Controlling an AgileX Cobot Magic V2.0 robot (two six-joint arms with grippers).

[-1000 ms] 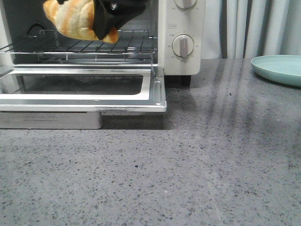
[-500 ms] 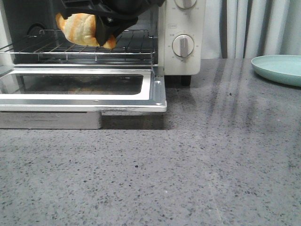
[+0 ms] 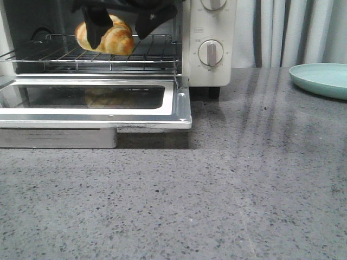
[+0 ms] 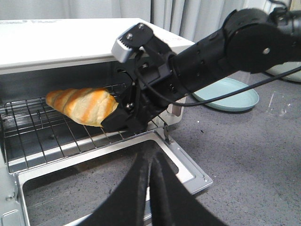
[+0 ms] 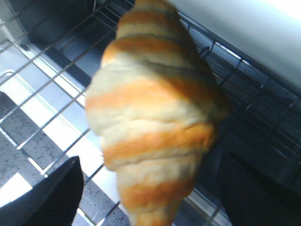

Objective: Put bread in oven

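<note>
The bread (image 3: 111, 39), a golden croissant with pale stripes, lies on the wire rack (image 3: 65, 57) inside the cream-white oven (image 3: 209, 73). My right gripper (image 3: 119, 38) is inside the oven mouth, open, one black finger on each side of the bread. In the right wrist view the bread (image 5: 150, 117) fills the middle, and rack shows between it and both fingers (image 5: 47, 197). From the left wrist view, the right arm (image 4: 221, 52) reaches in to the bread (image 4: 82, 106). My left gripper (image 4: 151, 162) hangs shut and empty in front of the oven door.
The oven's glass door (image 3: 179, 105) hangs open flat above the grey counter, sticking out toward me. A pale teal plate (image 3: 320, 78) sits at the right back, also visible as the plate (image 4: 225, 94). Curtains hang behind. Dial knobs (image 3: 210, 53) face forward.
The right gripper carried the bread down and deeper onto the rack, then opened; the bread now rests on the rack, let go.
</note>
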